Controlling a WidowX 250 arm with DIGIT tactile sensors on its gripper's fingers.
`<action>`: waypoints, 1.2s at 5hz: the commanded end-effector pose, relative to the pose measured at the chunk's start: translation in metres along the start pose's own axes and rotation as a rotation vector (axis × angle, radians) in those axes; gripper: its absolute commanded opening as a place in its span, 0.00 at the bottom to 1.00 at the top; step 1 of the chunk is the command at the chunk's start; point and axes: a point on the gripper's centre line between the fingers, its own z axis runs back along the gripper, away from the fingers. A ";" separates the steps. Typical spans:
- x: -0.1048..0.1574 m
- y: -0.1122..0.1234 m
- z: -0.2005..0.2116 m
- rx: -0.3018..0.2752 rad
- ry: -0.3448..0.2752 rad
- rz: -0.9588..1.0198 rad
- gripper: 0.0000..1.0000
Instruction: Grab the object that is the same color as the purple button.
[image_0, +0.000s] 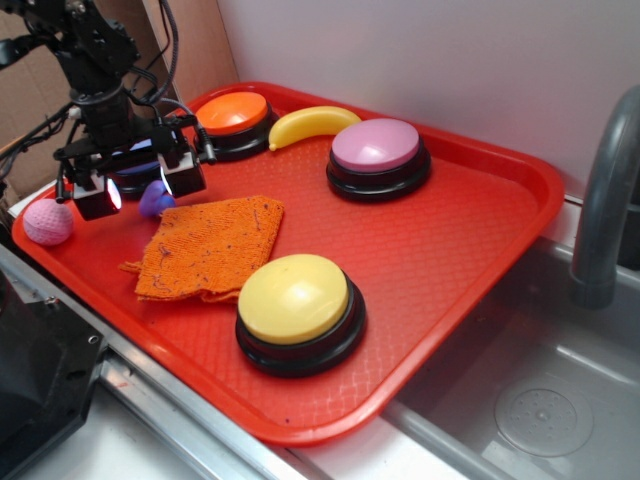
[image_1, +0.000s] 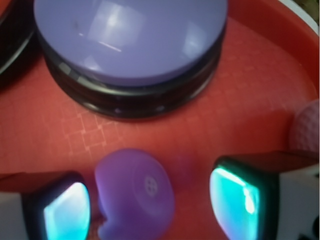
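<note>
Black robot gripper (image_1: 150, 205): jaws spread, straddling small blue-purple rubbery toy (image_1: 135, 192), not pinching it. Toy on red plastic tray (image_0: 450, 250), just in front of large periwinkle domed push button with black base (image_1: 130, 45). Pink dimpled ball (image_0: 48, 221) near tray's edge, apart.

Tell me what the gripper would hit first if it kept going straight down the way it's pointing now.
Most likely the small purple toy, which sits between the open gripper's fingers, nearer the left one; then the red tray.
</note>
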 end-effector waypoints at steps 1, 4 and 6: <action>0.006 0.003 -0.004 -0.006 -0.018 -0.003 0.00; 0.010 -0.016 0.089 -0.062 -0.003 -0.191 0.00; -0.013 -0.032 0.169 -0.071 0.085 -0.601 0.00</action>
